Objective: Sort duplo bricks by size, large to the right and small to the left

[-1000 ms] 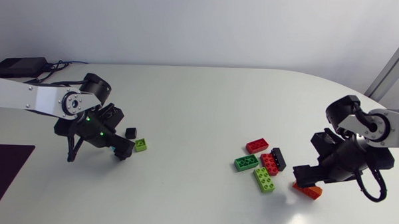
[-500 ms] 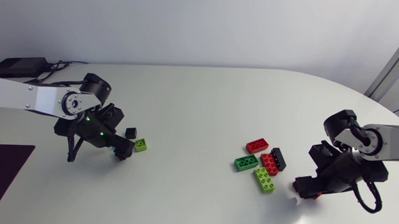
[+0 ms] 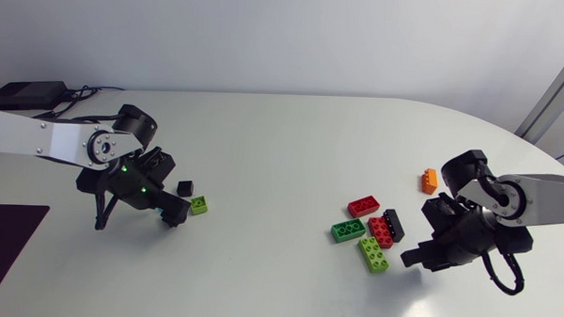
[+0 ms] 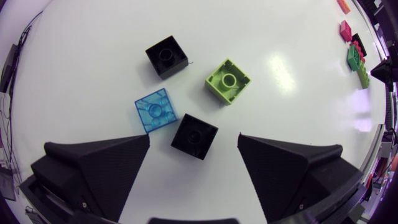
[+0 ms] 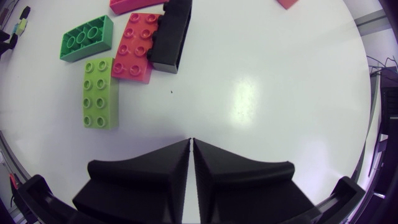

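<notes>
Left side, nearest first.
- Left gripper [image 4: 194, 142]: fingers spread wide, gripping nothing.
- Near black cube [image 4: 194, 135]: on the table [image 3: 282, 149] between the two fingers, clear of both.
- Blue cube [image 4: 155, 110]: clear plastic, just beside the near black cube and just ahead of one fingertip.
- Lime cube [image 4: 228, 80]: further ahead, apart from the others, hollow underside up.
- Far black cube [image 4: 166, 56]: furthest of the four, beyond the blue cube.
- From overhead, the lime cube and far black cube sit just beside the gripper on the table's left part. The other two are hidden under the gripper.

Right side, nearest first.
- Right gripper [image 5: 189, 143]: fingers pressed together, nothing between them. It is low over bare table.
- Lime brick [image 5: 101, 93]: nearest of the large ones, ahead and to one side, studs up.
- Red brick [image 5: 134, 55]: touches the lime brick's far corner.
- Black brick [image 5: 171, 37]: lies tilted against the red brick's long side.
- Green brick [image 5: 87, 38]: beyond the lime brick, showing hollow rings rather than studs.
- Second red brick [image 5: 134, 5]: at the far end of the cluster, partly cut off.
- Orange brick [image 3: 429, 180]: well apart from the cluster, beyond the right arm, nearer the table's right edge.
- From overhead, the cluster lies right of the table's middle, just beside the right gripper.
</notes>
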Motion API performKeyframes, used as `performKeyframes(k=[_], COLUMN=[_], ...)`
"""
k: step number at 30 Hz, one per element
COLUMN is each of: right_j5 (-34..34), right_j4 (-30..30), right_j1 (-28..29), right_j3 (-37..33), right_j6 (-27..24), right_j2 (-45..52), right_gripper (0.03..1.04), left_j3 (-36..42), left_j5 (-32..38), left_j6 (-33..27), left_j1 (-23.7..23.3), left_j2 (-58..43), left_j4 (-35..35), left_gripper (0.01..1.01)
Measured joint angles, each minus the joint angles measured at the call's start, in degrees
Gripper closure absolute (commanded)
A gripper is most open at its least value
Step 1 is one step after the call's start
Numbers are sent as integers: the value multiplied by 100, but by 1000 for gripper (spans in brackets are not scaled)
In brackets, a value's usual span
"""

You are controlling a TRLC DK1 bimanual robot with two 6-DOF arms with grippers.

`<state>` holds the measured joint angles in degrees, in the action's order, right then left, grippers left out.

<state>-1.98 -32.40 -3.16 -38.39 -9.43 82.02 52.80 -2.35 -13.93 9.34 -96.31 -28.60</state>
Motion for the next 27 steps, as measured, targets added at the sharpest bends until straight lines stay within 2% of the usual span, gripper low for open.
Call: performKeyframes(k=[1,2,3,4,6,17,27], right_j5=[0,0,0,-4,-44,-85,-85], right_j4=[0,0,0,-2,-61,-302,-208], right_j1=[-33,-61,-68,-72,-57,358,846], right_j3=[-2,-2,-2,-2,-59,-925,-2483], right_j6=[9,28,46,63,87,197,216], right_j2=[0,0,-13,-44,-103,-109,1351], right_gripper=[998,889,693,454,85,67,69], left_j3=[0,0,0,0,0,0,0], left_j5=[0,0,0,0,-2,-2,0], left_j6=[0,0,0,0,0,0,0], left_j1=[0,0,0,0,0,0,0], left_j2=[0,0,0,0,0,0,0], left_j4=[0,0,0,0,0,0,0], left_gripper=[44,44,44,44,44,44,44])
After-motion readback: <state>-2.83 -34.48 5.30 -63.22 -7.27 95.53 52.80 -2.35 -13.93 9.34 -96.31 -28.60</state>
